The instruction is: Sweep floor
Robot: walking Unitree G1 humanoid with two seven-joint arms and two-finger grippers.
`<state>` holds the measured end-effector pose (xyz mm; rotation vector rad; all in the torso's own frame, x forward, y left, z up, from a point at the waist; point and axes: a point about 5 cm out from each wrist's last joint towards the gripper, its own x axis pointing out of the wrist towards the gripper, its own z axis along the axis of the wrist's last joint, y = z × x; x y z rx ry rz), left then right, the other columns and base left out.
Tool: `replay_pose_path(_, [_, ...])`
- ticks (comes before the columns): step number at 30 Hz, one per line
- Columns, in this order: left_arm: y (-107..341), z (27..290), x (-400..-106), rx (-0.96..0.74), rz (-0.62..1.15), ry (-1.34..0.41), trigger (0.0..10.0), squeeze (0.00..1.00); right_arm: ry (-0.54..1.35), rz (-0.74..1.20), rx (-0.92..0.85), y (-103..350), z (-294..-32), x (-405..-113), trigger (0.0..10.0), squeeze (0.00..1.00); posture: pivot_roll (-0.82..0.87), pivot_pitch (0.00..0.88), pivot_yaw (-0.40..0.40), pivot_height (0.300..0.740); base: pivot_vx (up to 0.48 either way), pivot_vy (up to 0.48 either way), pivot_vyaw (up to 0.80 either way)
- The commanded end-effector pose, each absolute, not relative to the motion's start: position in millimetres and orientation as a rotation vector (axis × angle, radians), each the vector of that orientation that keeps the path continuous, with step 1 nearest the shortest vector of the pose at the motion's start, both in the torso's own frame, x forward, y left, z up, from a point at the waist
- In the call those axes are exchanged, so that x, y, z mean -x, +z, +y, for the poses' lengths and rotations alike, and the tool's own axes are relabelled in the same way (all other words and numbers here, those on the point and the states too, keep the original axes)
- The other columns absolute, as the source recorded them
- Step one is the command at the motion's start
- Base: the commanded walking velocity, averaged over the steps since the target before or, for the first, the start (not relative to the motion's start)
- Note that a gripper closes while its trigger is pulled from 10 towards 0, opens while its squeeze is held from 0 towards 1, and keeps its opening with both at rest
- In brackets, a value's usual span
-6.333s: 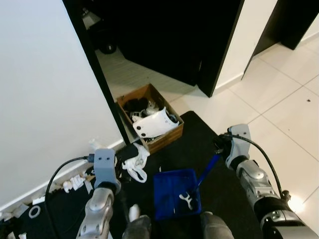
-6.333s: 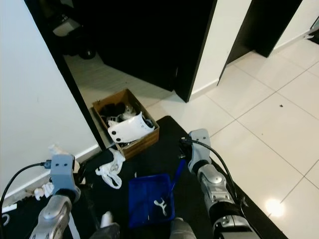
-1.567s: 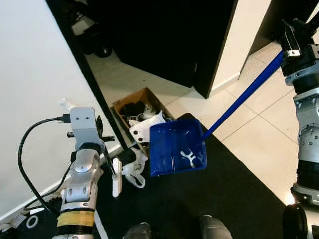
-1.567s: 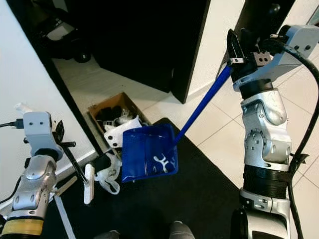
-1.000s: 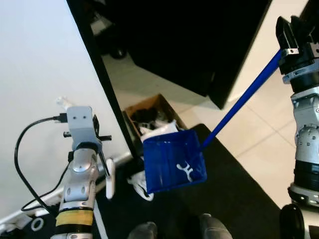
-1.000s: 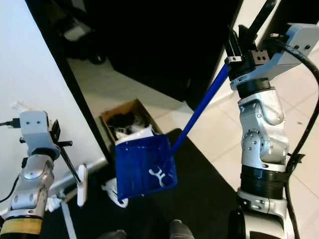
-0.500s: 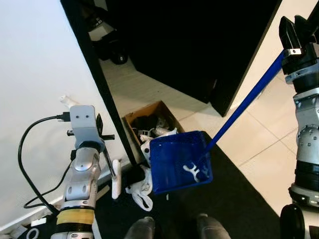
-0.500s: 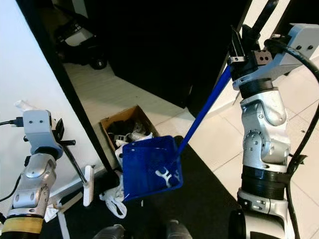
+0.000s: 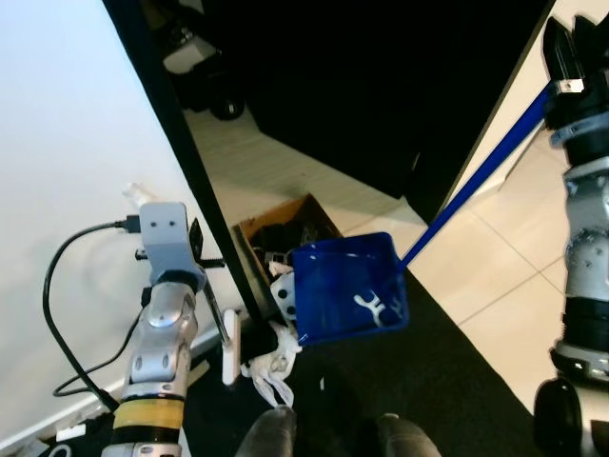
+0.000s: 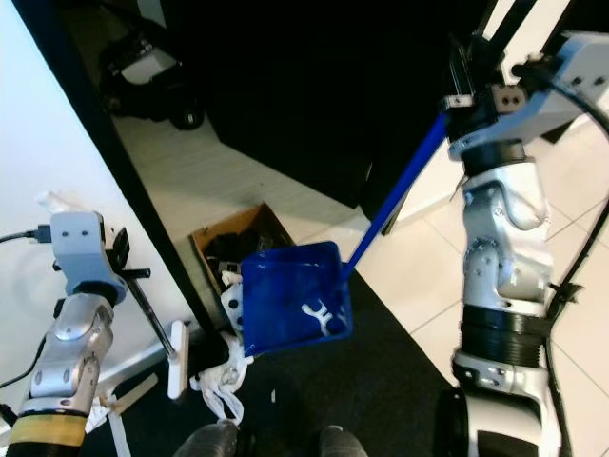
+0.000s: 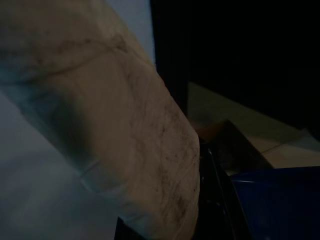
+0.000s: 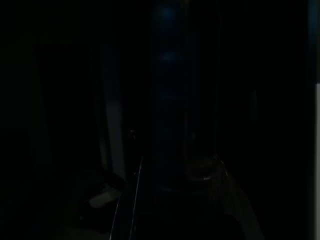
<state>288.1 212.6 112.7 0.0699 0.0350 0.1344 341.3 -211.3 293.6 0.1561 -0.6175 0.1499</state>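
- Your right gripper (image 10: 463,71) is clamped on the top of the blue dustpan handle (image 10: 400,186), raised high; the pan hangs well below and to the inside of it.
- The dustpan (image 9: 349,290) has shifted over the last second: it now sits just over the near edge of the cardboard box (image 9: 278,228), closer than half a second ago.
- White debris piece (image 9: 377,310) is at the pan's low back corner, not tipped out yet.
- My read: you're lined up to dump. The next move needs the pan tilted mouth-down over the box.
- Your left gripper (image 9: 205,276) is closed on the thin black brush stem; the white brush head (image 9: 229,347) is out in front of it, off the floor.
- White scraps (image 9: 269,354) lie on the black mat (image 9: 457,371) beneath the pan, so sweeping isn't finished.
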Motion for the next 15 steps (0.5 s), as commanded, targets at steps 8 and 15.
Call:
replay_pose_path(8, [110, 217, -272, -0.113, 0.05, 0.143, 10.0, 0.0, 0.157, -0.673, -0.054, 306, -200, -364, 10.0, 0.0, 0.07, 0.112, 0.023, 0.74, 0.0, 0.0, 0.0])
replay_pose_path(15, [104, 219, -255, -0.118, 0.077, 0.166, 10.0, 0.0, 0.252, -0.697, -0.026, 317, -171, -380, 10.0, 0.0, 0.11, 0.127, -0.01, 0.74, 0.0, 0.0, 0.0])
